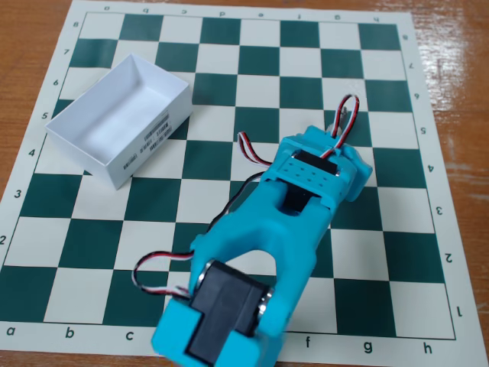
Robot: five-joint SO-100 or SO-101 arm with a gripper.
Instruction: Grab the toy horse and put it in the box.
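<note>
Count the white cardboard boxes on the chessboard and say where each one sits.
1. The shallow white cardboard box sits open and empty on the upper-left part of the green-and-white chessboard mat. The blue arm covers some squares, so something small may be hidden beneath it.

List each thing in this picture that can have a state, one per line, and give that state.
box: open on top, empty, upright on the chessboard.
chessboard: flat on the wooden table, partly covered by the arm.
arm: stretched over the board's right half.
gripper: hidden under the arm, cannot tell.
toy horse: only a grey tip shows, state unclear.
</note>
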